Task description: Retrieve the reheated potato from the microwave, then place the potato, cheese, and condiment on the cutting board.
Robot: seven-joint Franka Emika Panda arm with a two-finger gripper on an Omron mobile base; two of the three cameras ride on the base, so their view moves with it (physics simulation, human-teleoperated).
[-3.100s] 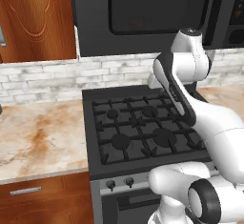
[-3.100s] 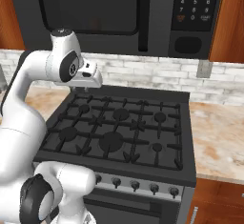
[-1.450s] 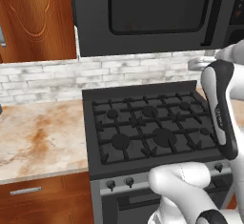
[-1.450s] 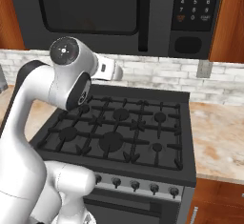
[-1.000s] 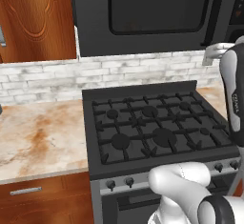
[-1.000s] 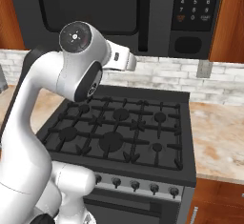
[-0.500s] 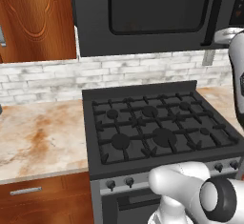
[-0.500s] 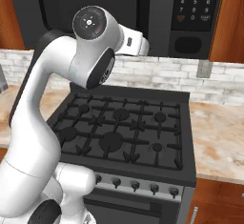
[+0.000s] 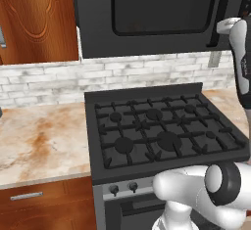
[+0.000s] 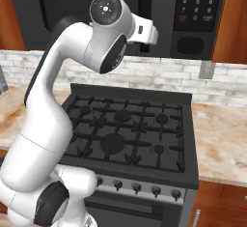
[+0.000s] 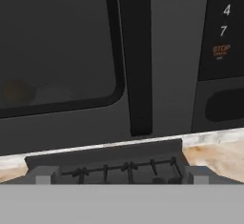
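step: reaching to open microwave (image 11: pixel 95 51), door shut | my gripper (image 11: pixel 119 178) spread wide, empty, facing door handle (image 11: pixel 136 56) mid-frame | potato (image 11: pixel 16 90) dim brown blob behind window, left | next: hook handle, pull open

digits 1, 4, 7 and orange "stop" on the microwave (image 11: pixel 157 75) keypad (image 11: pixel 224 30)
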